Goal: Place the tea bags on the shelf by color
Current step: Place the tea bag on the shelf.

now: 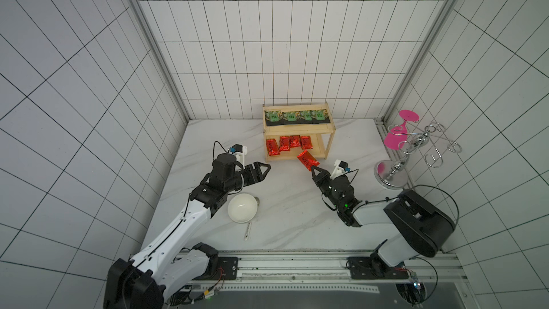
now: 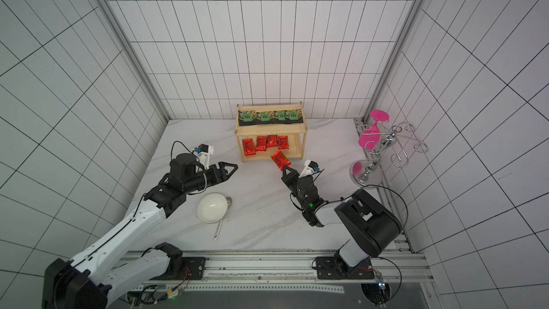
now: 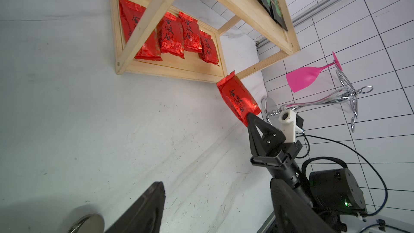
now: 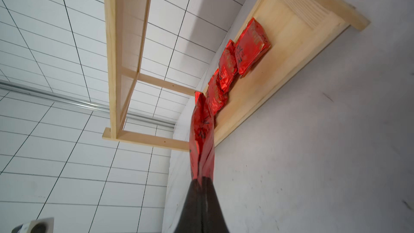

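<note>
red pouches [image 1: 272, 147]: 5 | black sachets [image 1: 273, 117]: seemingly 4 | shelf [image 1: 297, 128]: 1 | bowl [image 1: 242, 208]: 1

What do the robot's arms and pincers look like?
Left arm and right arm: white shells, black joints. Left pincer and right pincer: black, triangular open-frame fingers. Each wrist carries a white camera block with a looping black cable; the right arm shows a green light.

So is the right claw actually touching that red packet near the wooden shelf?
Touching. The right wrist view shows the right claw shut on the end of the red packet; the left wrist view shows the same pinch.
</note>
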